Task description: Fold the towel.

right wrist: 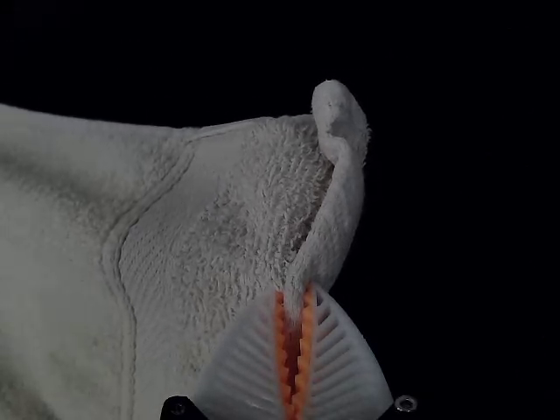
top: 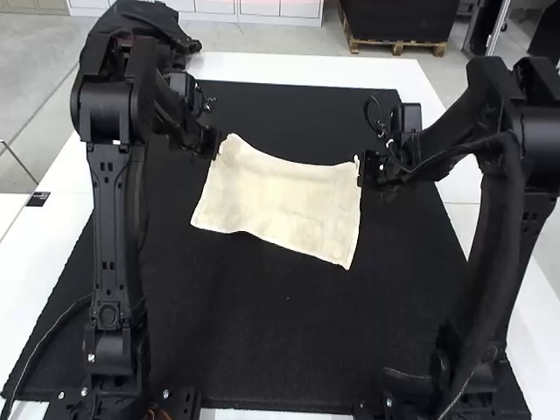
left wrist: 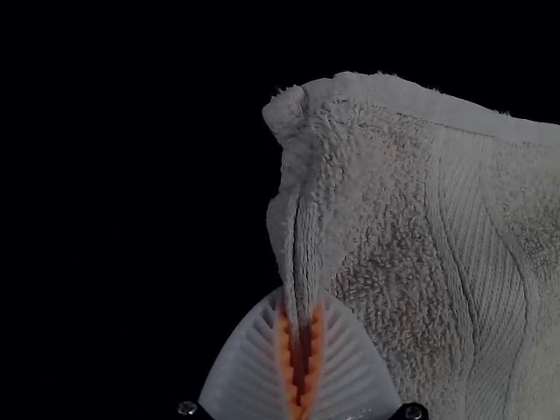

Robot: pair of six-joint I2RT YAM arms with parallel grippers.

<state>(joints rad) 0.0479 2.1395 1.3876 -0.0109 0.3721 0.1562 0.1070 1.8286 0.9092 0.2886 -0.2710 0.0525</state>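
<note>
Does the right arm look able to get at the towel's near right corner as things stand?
Probably not directly: the right gripper is shut on the towel near its far right corner and would have to let go first, though nothing seems to block the way.

The robot has 2 black arms. The left arm (top: 114, 236) rises from its base to a bent elbow (top: 109, 109), then slants inward and down to its wrist (top: 184, 109). The right arm (top: 494, 254) also bends high up, its forearm (top: 455, 144) angled in toward the middle. The left gripper (top: 219, 145) and the right gripper (top: 358, 170) point roughly toward each other, well apart. In its wrist view, the left gripper (left wrist: 302, 304) has its 2 white ribbed fingers (left wrist: 249, 367) pinched together, orange pads (left wrist: 284, 359) face to face. The right gripper (right wrist: 294, 296) is pinched closed as well, its 2 tapered tips nearly meeting.
</note>
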